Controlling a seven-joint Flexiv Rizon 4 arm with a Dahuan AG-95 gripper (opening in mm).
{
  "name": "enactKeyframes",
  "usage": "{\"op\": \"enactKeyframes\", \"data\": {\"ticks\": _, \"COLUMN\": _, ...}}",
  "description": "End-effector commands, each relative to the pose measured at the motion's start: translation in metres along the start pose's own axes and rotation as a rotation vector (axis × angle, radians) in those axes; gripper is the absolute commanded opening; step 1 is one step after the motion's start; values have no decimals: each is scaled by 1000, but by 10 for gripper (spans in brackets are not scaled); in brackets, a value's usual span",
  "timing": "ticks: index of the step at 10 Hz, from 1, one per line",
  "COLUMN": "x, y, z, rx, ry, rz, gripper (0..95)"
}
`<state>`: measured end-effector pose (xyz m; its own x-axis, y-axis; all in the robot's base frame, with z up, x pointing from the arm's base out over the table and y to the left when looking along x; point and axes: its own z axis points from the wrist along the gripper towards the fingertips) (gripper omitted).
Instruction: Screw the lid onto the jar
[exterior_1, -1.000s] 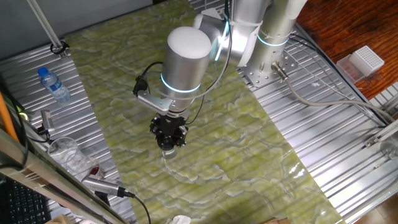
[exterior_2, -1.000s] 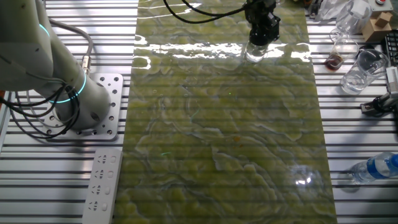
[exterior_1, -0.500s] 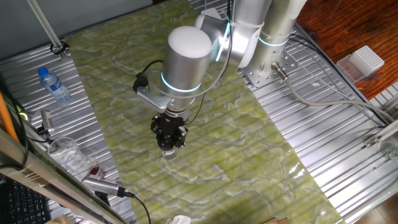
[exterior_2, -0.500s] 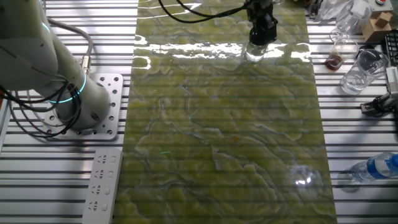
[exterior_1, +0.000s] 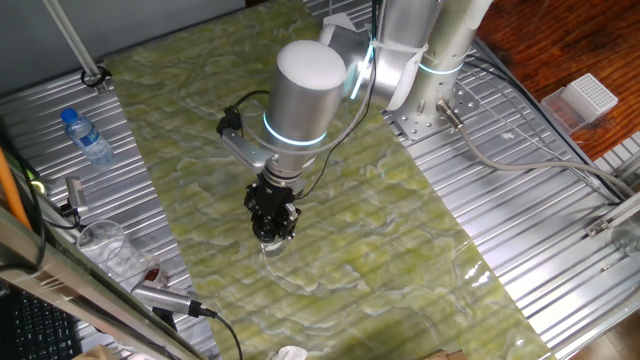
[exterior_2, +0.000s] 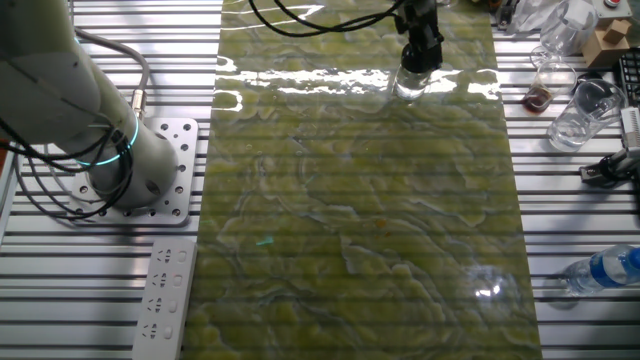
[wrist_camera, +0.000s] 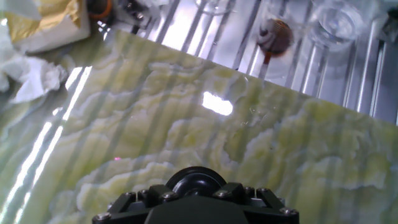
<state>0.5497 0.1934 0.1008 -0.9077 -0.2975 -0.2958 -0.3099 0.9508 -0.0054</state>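
pincer (exterior_1: 272, 232) hides the lid (wrist_camera: 197, 183) (jar (exterior_2: 408, 84) half seen).

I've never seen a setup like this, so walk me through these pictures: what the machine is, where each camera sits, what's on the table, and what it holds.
The machine is one robot arm bolted beside a green mat. Its gripper points straight down at a small glass jar on the mat.

Two pictures come from fixed cameras on different sides of the table. The third comes from a camera on the hand, looking down along the fingers; there the round black lid shows just beyond the gripper. The gripper appears to be on the lid atop the jar, and its fingers are partly open.

Off the mat lie a water bottle, a clear cup, and a power strip.
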Motion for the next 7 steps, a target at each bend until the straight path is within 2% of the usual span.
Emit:
{"op": "enactKeyframes", "data": {"ticks": 1, "x": 0, "y": 1, "z": 0, "rx": 11, "ry": 6, "rz": 40, "gripper": 570}}
{"op": "enactKeyframes", "data": {"ticks": 2, "x": 0, "y": 1, "z": 0, "rx": 18, "ry": 9, "rz": 40, "gripper": 570}}
{"op": "enactKeyframes", "data": {"ticks": 3, "x": 0, "y": 1, "z": 0, "rx": 25, "ry": 16, "rz": 37, "gripper": 760}}
{"op": "enactKeyframes", "data": {"ticks": 4, "x": 0, "y": 1, "z": 0, "rx": 24, "ry": 18, "rz": 34, "gripper": 760}}
{"op": "enactKeyframes", "data": {"ticks": 5, "x": 1, "y": 1, "z": 2, "rx": 26, "ry": 16, "rz": 34, "gripper": 950}}
{"op": "enactKeyframes", "data": {"ticks": 7, "x": 1, "y": 1, "z": 3, "rx": 24, "ry": 18, "rz": 37, "gripper": 950}}
